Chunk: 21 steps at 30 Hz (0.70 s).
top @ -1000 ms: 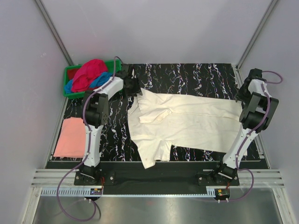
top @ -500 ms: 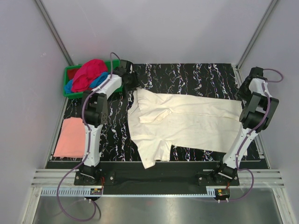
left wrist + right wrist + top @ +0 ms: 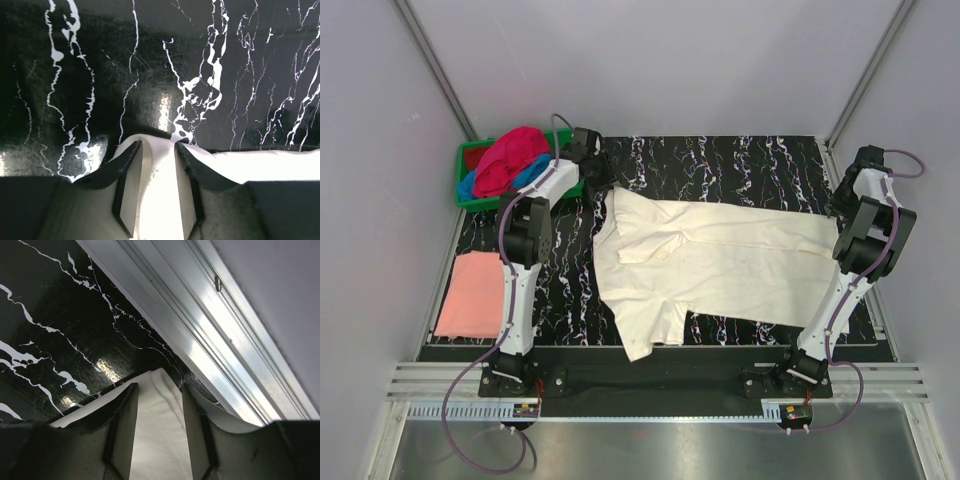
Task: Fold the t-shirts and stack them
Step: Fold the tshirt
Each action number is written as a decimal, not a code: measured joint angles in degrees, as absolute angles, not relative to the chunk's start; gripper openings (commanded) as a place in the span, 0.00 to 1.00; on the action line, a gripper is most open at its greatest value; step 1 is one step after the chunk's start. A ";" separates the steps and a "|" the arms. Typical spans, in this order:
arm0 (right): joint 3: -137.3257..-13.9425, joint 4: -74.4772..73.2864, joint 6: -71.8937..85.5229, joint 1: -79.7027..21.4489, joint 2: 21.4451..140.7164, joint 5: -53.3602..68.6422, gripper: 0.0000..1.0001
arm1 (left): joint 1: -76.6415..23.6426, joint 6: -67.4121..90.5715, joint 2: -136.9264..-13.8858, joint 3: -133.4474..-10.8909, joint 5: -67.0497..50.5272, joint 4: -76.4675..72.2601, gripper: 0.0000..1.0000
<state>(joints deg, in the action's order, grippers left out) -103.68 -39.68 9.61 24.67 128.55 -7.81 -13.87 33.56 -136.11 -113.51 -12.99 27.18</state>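
Risks noted: each claw is closing on only a narrow strip of hem, so any further outward pull could, in our judgement, slip the cloth free and let the stretched cream t-shirt (image 3: 720, 262) sag back into wrinkles. The right claw (image 3: 160, 390) works just beside the aluminium rail (image 3: 210, 355) at the rim of the surface (image 3: 720, 160), so a wider reach risks contact there. One sleeve (image 3: 645, 340) lies over the near rim and may drag or catch during a fold.

Position: the cream t-shirt lies spread across the middle of the surface between the two arms. The left claw (image 3: 157, 147) is closing on its far-left corner and the right claw is closing on its far-right edge, with cloth filling each gap. The salmon-pink t-shirt (image 3: 470, 295) rests flat at the left. The magenta-red and blue t-shirts (image 3: 510, 158) sit heaped in the green crate (image 3: 461, 195).
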 measured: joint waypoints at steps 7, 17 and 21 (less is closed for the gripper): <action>-103.68 -39.64 9.34 24.67 128.57 -7.31 0.33 | -13.93 34.52 -136.14 -113.51 -13.74 26.09 0.31; -103.92 -39.24 9.10 24.67 129.56 -6.76 0.09 | -13.93 34.96 -136.14 -113.47 -14.11 25.52 0.17; -104.73 -39.27 9.28 24.67 129.78 -6.57 0.00 | -13.93 34.94 -136.14 -112.97 -14.06 25.08 0.02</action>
<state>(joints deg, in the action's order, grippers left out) -104.73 -39.27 9.28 24.67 129.78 -6.57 -13.93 34.94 -136.14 -112.97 -14.06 25.08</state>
